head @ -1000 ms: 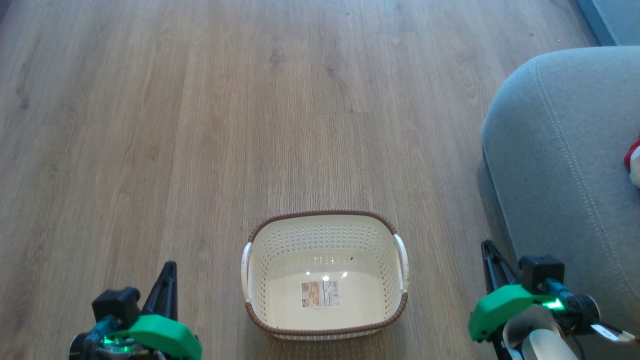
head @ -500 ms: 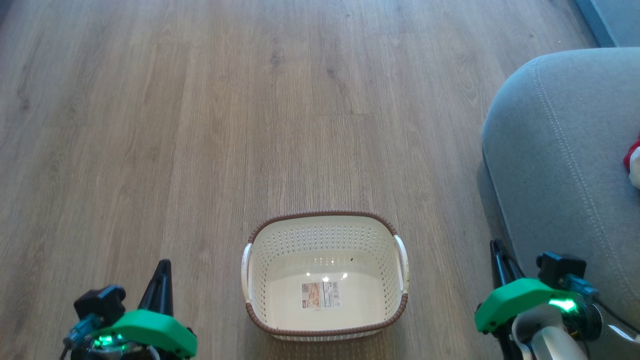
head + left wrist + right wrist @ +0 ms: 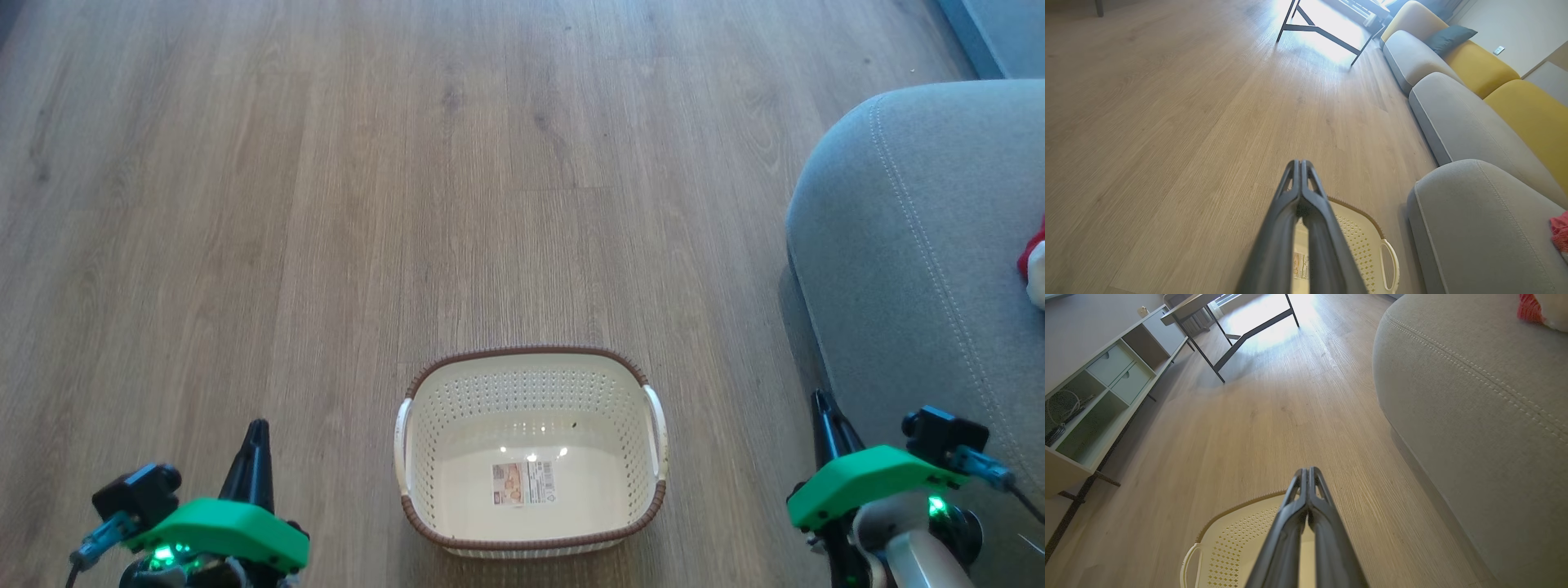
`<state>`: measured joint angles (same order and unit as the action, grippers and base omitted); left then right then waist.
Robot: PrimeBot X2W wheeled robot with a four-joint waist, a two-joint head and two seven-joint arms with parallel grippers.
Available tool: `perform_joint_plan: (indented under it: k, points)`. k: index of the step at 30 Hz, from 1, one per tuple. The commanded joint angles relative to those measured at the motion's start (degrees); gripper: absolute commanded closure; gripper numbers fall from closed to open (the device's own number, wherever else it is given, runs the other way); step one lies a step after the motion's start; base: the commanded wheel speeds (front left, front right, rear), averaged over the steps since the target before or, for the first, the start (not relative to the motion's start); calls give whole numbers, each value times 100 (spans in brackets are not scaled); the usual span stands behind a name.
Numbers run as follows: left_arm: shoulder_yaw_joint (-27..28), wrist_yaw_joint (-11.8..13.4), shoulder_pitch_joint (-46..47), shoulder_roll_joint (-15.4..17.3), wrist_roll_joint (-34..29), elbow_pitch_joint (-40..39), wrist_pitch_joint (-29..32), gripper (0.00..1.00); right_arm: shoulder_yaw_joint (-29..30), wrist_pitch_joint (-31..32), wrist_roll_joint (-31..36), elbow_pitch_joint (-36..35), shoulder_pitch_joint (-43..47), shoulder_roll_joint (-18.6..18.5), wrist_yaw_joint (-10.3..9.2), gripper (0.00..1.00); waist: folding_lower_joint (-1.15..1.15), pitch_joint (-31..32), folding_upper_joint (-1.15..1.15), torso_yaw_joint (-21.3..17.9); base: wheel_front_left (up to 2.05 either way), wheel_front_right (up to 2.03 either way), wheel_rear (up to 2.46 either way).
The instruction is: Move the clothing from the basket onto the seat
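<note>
Basket (image 3: 531,388) on the floor (image 3: 326,204) looks empty bar its label (image 3: 522,482), red clothing (image 3: 1032,255) lies on the grey seat (image 3: 906,261) at far right, left fingers (image 3: 253,465) & right fingers (image 3: 831,429) both pinched shut w/ nothing held, so task prob. done, nothing left AFAICT.

Open floor (image 3: 326,204) surrounds the basket (image 3: 531,535); the seat (image 3: 914,269) walls off the right.

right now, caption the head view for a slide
Empty basket on wood floor, red clothing on the grey seat
</note>
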<state>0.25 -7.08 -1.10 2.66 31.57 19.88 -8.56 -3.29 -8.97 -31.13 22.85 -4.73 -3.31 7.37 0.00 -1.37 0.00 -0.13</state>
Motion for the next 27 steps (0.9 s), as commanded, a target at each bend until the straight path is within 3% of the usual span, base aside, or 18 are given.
perform_joint_plan:
  k: [1,27]
  points:
    - [104,-12,305,13,151,-202,21,100,24,24,-169,-219,-224,-51,4,100,0,1,0,0,0,0,0]
    - [266,-21,436,15,1967,-319,479,100,267,451,-2037,-426,-195,-59,6,100,0,37,0,4,0,0,0]
